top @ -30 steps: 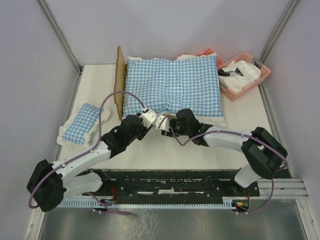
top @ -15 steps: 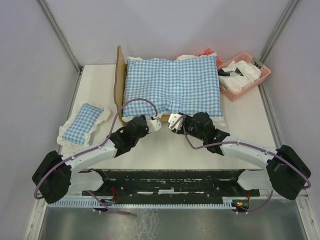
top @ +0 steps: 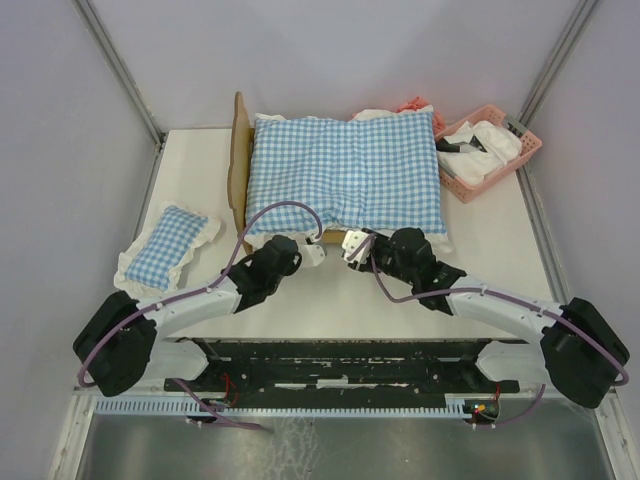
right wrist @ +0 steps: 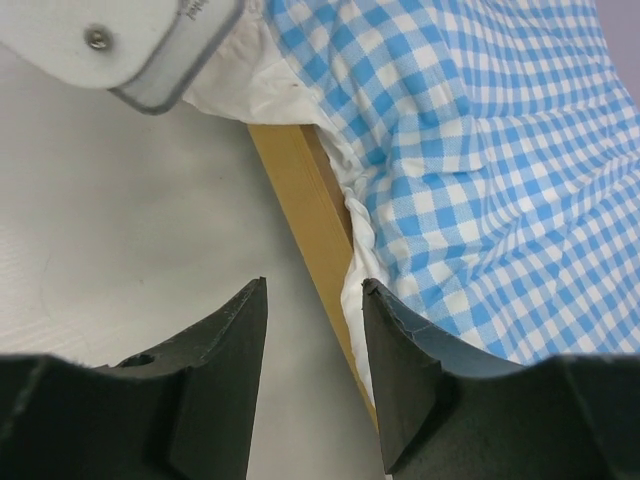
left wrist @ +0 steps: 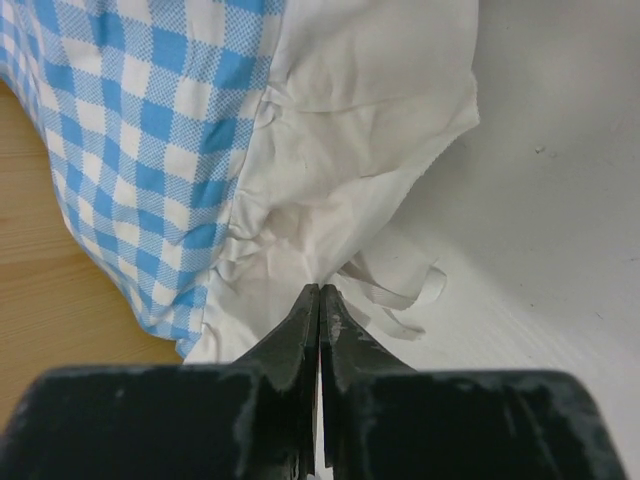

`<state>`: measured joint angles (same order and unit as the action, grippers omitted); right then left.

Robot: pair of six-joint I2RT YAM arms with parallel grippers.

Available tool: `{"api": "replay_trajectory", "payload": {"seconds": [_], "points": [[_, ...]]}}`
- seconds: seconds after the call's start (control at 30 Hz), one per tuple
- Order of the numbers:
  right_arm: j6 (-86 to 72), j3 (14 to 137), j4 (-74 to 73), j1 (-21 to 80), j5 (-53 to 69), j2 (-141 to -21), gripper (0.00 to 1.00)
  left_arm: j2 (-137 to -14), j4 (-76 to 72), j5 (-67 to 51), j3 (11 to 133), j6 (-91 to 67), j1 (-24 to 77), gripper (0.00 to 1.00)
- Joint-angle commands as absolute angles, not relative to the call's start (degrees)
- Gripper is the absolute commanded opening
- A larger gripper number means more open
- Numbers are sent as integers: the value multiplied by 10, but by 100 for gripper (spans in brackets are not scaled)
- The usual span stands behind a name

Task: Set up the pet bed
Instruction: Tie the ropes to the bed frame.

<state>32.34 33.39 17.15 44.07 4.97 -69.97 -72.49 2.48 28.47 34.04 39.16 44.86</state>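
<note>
The light-wood pet bed [top: 238, 150] lies crosswise on the counter [top: 330, 300] under a blue-checked frilled cushion [top: 345, 170], its near rail [right wrist: 305, 190] just ahead of the closed left tool [left wrist: 320, 290] and open right tool [right wrist: 313, 290].

Pale grey walls [top: 330, 50] enclose a white table [top: 195, 170] under even light.

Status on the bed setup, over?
Left gripper shut at cushion frill, pinch unclear. Right gripper open, aimed at bed rail. Cushion lies on bed, frill spilling over near rail.
</note>
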Motion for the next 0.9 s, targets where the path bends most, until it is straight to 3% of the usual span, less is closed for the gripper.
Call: {"api": "replay_trajectory", "payload": {"seconds": [0.0, 0.2, 0.6, 0.87], "points": [[308, 359, 160, 438, 144, -683, 51, -690, -8, 271, 372, 367, 450, 3], [252, 411, 186, 473, 186, -783, 50, -653, -32, 219, 376, 236, 431, 3], [226, 526, 322, 587, 102, -1034, 49, -644, -12, 127, 414, 66, 346, 3], [255, 643, 271, 590, 86, -1144, 50, -640, -14, 95, 413, 4, 308, 3]]}}
